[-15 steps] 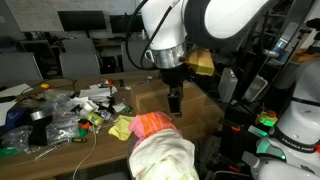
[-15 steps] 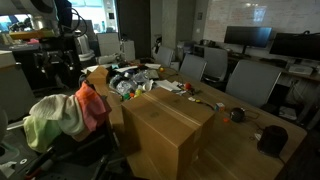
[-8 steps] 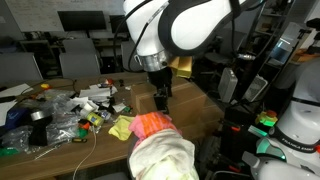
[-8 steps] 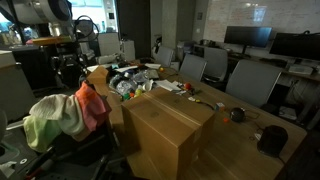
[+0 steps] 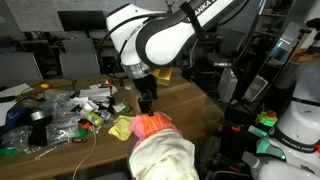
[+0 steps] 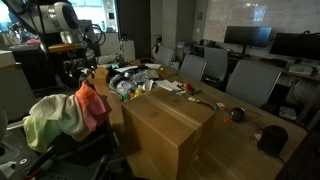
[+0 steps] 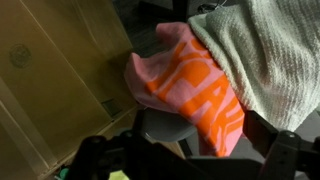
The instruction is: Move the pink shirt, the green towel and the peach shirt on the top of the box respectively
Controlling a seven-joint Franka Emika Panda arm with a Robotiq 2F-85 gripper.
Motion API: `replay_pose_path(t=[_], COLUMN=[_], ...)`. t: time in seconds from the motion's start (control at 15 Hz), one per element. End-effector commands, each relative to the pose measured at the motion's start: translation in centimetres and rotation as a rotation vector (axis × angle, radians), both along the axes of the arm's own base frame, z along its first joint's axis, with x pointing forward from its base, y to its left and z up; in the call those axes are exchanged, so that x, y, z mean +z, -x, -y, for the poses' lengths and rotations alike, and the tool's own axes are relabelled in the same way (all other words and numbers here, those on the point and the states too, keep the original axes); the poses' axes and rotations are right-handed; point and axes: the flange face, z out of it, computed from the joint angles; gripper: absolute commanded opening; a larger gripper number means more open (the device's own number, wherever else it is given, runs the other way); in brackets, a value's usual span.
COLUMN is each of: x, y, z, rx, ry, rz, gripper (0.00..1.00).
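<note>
The pink and orange shirt (image 7: 185,85) lies on a chair beside the pale green towel (image 7: 268,50); both also show in both exterior views, the shirt (image 5: 153,124) (image 6: 92,106) and the towel (image 5: 166,155) (image 6: 45,120). The brown cardboard box (image 6: 165,125) (image 5: 192,103) (image 7: 45,70) stands on the table next to the pile, its top bare. My gripper (image 7: 190,160) (image 5: 147,104) hangs open just above the pink shirt, its fingers wide apart and holding nothing. I cannot pick out a peach shirt.
The table (image 5: 60,140) left of the box is littered with plastic bags, a tape roll (image 5: 40,117), small items and a yellow cloth (image 5: 121,128). Office chairs (image 6: 250,85) and monitors (image 6: 245,38) stand beyond the table.
The arm has swung toward the clothes pile and come lower. The gripper stays open. The clothes and box have not moved.
</note>
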Motion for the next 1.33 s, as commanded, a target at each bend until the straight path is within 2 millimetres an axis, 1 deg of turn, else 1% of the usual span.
replay_pose_path(t=[0.0, 0.27, 0.4, 0.73, 0.8, 0.87, 0.93, 1.0, 1.27], x=[-2.0, -4.5, -5.3, -6.4, -6.5, -6.6, -6.6, -6.6, -6.6], y=[-2.5, -3.7, -4.1, -4.8, -4.8, -4.9, -4.9, -5.0, -4.9], z=[-1.3, -2.1, -2.3, -2.5, -2.6, -2.5, -2.6, -2.6, -2.6], rx=[0.010, 0.010, 0.011, 0.010, 0.012, 0.008, 0.006, 0.003, -0.015], ry=[0.004, -0.012, -0.014, -0.018, -0.021, -0.021, -0.025, -0.025, -0.019], rz=[-0.006, -0.043, -0.055, -0.072, -0.079, -0.081, -0.084, -0.084, -0.091], gripper=[1.00, 1.00, 1.00, 1.00, 0.75, 0.72, 0.66, 0.56, 0.27])
